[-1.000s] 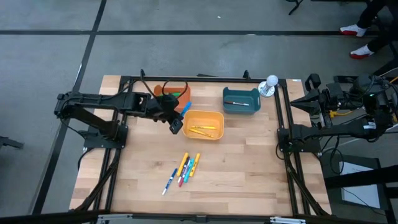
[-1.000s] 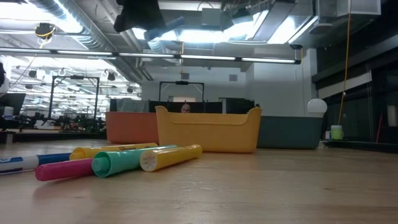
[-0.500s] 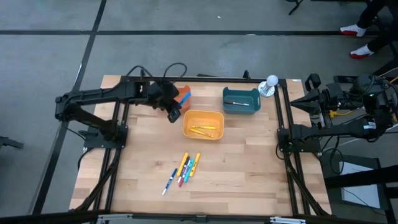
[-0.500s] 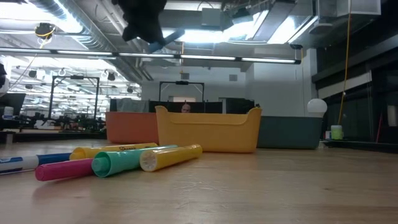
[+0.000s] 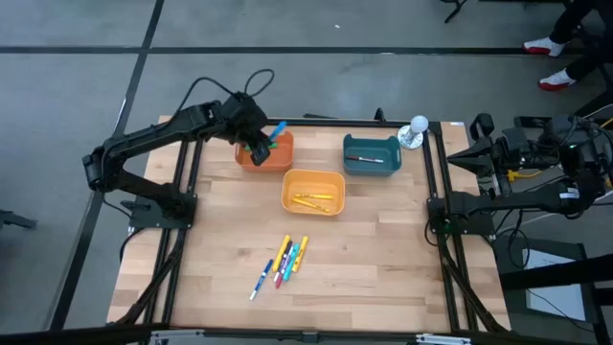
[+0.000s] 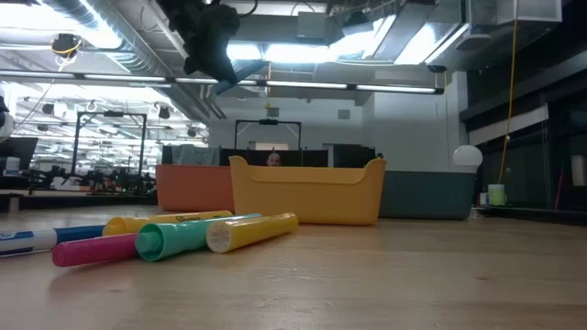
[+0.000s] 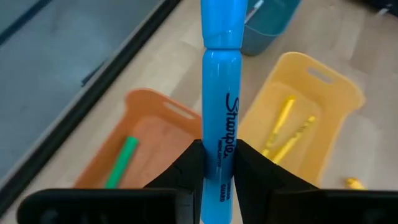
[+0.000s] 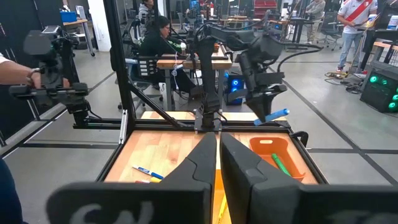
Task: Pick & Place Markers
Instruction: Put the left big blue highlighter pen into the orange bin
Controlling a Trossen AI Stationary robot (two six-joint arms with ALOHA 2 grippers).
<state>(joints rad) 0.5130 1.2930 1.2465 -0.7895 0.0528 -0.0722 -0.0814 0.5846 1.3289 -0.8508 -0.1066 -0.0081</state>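
My left gripper (image 5: 257, 146) hangs above the orange bin (image 5: 265, 156), shut on a blue marker (image 5: 278, 129). The low view shows the gripper (image 6: 213, 57) high up, with the marker (image 6: 243, 72) sticking out of it. A green marker (image 7: 121, 163) lies in the orange bin (image 7: 155, 134). Yellow markers (image 5: 312, 200) lie in the yellow bin (image 5: 313, 192), and one marker (image 5: 366, 159) lies in the teal bin (image 5: 372, 153). Several loose markers (image 5: 283, 261) lie on the table. My right gripper (image 8: 218, 155) is shut and waits at the table's right edge. My left gripper pinches the blue marker's barrel (image 7: 216, 155) between its two fingers (image 7: 186, 171), at the printed part below the cap. The marker runs along the fingers and sticks out past them, cap end (image 7: 221, 25) forward. It is lifted clear above the orange bin, slanting.
The three bins stand near the table's far edge, the yellow one closest to the middle. A white ball on a stand (image 5: 418, 126) sits at the far right corner. Bare wood (image 5: 383, 259) lies right of the loose markers. People sit at desks beyond the table (image 8: 155, 37).
My left gripper has carried the blue marker from beside the yellow bin's left end toward the table's far edge, and now hangs over the orange bin. It has stayed shut on the marker and has turned as it went.
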